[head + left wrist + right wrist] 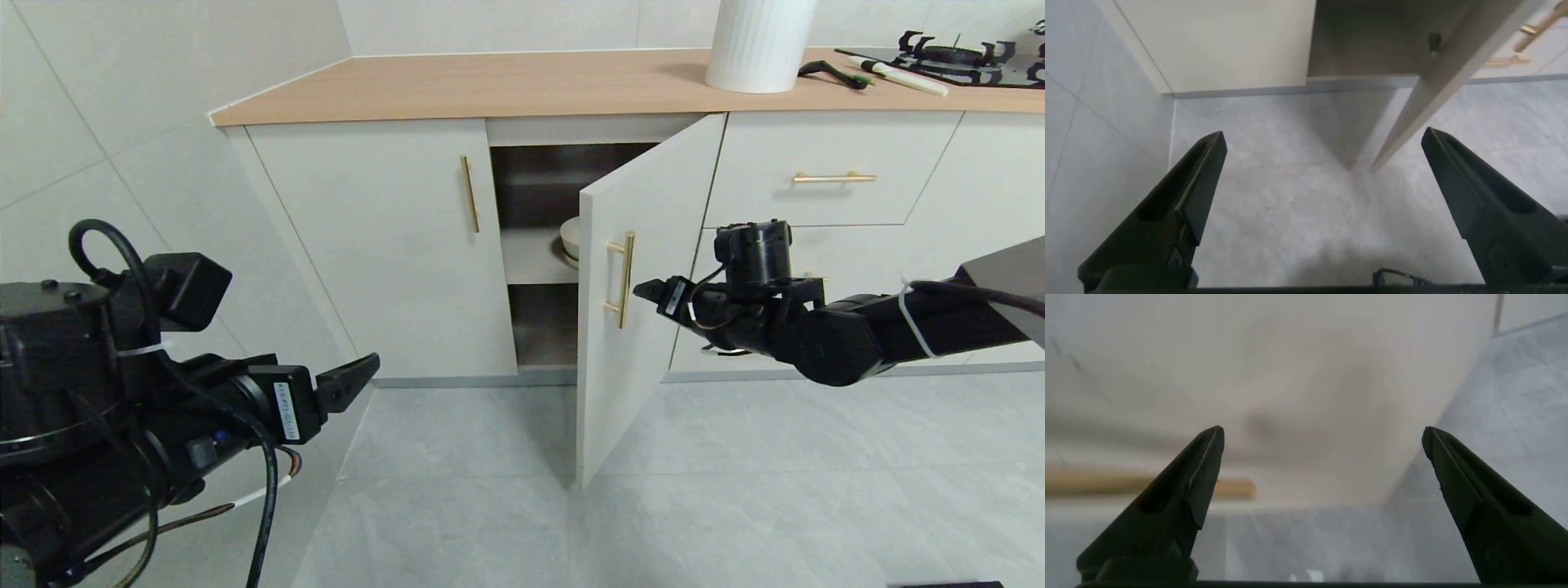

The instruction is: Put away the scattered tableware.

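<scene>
A white cabinet door (645, 269) stands half open under the wooden counter (490, 82). On the shelf inside, a pale bowl (570, 239) peeks out from behind the door's edge. My right gripper (649, 290) hangs open just to the right of the door's gold handle (624, 279), close to the door face (1315, 384), with the handle (1143, 487) beside one finger. Low on the left, over the grey floor, is my left gripper (359, 376), open and holding nothing (1323, 212).
The closed left cabinet door (384, 245) carries a gold handle (469, 194). A drawer (833, 167) sits right of the open door. On the counter are a tall white ribbed container (759, 41), a utensil (898, 77) and a stove (955, 53). The grey tiled floor (694, 490) lies open.
</scene>
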